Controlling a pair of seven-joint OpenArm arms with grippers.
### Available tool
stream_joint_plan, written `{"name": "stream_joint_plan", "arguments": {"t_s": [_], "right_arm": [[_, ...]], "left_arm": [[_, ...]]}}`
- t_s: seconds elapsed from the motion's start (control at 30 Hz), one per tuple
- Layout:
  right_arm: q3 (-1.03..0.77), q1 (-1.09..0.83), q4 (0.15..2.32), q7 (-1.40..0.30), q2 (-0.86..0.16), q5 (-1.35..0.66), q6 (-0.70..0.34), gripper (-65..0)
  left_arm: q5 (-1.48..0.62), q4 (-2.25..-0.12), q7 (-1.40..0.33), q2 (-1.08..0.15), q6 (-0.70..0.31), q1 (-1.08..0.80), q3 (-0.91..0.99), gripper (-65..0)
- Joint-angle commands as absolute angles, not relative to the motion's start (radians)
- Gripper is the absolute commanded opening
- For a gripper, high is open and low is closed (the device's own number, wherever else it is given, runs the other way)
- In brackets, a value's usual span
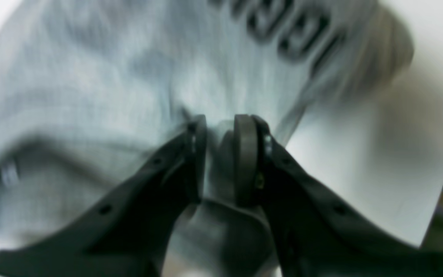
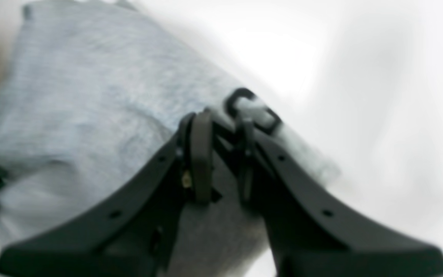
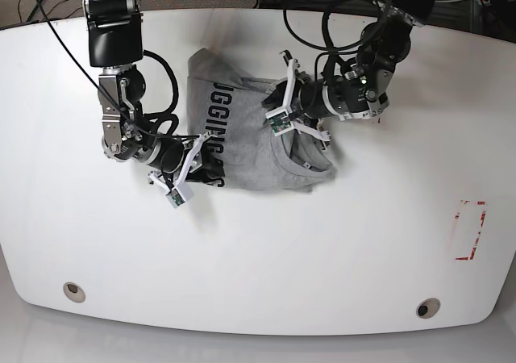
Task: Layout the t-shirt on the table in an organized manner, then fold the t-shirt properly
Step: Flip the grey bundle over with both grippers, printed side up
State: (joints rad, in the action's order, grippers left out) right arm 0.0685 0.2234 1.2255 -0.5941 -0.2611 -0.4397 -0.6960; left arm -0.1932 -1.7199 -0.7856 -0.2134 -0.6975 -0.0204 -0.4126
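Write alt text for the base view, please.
Overhead view: a grey t-shirt with black lettering lies partly bunched on a white table, both robot arms on it. The left hand pinches a fold of its cloth; the right hand pinches its lettered side.

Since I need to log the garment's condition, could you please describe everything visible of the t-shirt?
The t-shirt is light heather grey, knit-looking, with bold black lettering across it. It lies partly folded and rumpled on the white table, toward its far middle. The left claw pinches a fold of its cloth, and the right claw grips the lettered edge. The collar faces the base view's lower right.
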Motion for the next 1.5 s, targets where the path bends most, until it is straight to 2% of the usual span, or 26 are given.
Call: {"name": "stream_joint_plan", "arguments": {"t_s": [0.0,0.33,0.57,0.87,1.47], "right_arm": [[0.059,0.239,1.225,-0.547,-0.280,-0.452,-0.698,-55.5],[0.058,0.162,1.254,-0.539,-0.309,-0.456,-0.698,-55.6],[0.058,0.048,1.386,-0.542,-0.308,-0.453,-0.698,-55.6],[0.056,-0.081,1.532,-0.544,-0.269,-0.452,-0.698,-55.6],[0.065,-0.140,1.653,-0.544,-0.200,-0.450,-0.691,-55.6]], "left_arm": [[-0.205,-1.722,-0.769,-0.237,-0.698,-0.007,-0.407,-53.6],[-0.205,-1.564,-0.762,-0.289,-0.698,0.073,-0.414,-53.6],[-0.202,-1.397,-0.685,-0.289,-0.698,0.177,-0.415,-53.6],[-0.205,-1.260,-0.671,-0.288,-0.698,0.321,-0.415,-53.6],[-0.208,-1.231,-0.674,-0.286,-0.698,0.516,-0.410,-53.6]]}}
